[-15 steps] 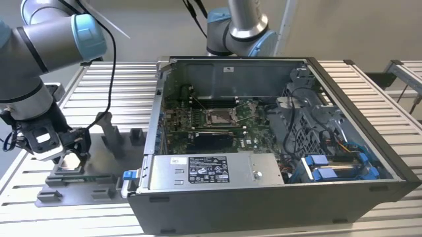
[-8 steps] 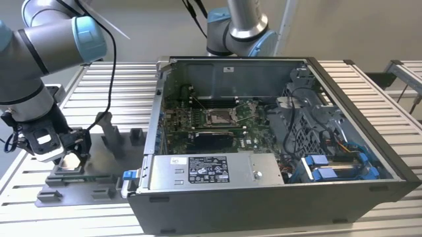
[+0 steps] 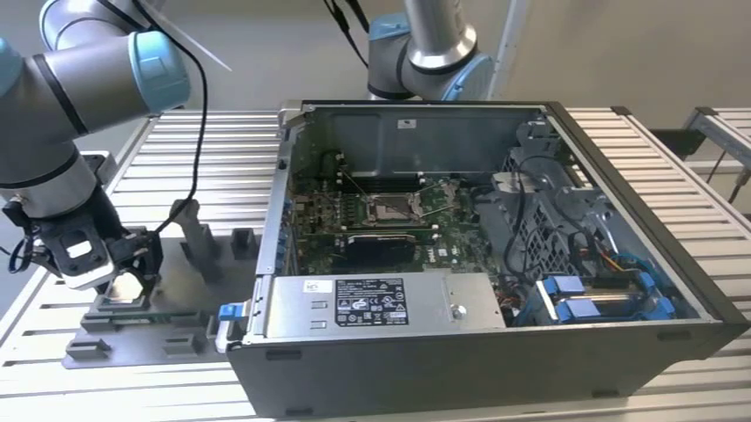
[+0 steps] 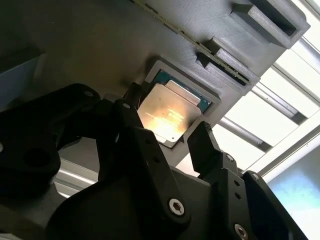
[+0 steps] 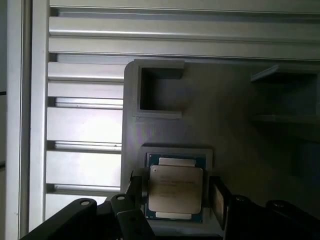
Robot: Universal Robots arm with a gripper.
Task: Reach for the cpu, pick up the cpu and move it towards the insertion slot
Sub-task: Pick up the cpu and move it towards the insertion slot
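Black two-finger gripper (image 3: 112, 283) on the grey arm hung low over the grey plastic fixture plate (image 3: 176, 323), which lay on the slatted aluminium table (image 3: 176, 141) near its edge at the exterior view's left. Jaws stood apart, one finger (image 5: 137, 189) on each side of the cpu (image 5: 176, 189), a small thin square chip with a pale silver top face. Fingertips sat close to the chip's opposite edges; contact could not be made out. Chip lay flat in its square recess, close to one edge of the plate, not lifted. The insertion slot (image 3: 391, 207), a square metal-framed socket with a dark centre, sat on the green circuit board (image 3: 315, 220) inside the open grey computer case (image 3: 470, 352), well apart from the gripper.
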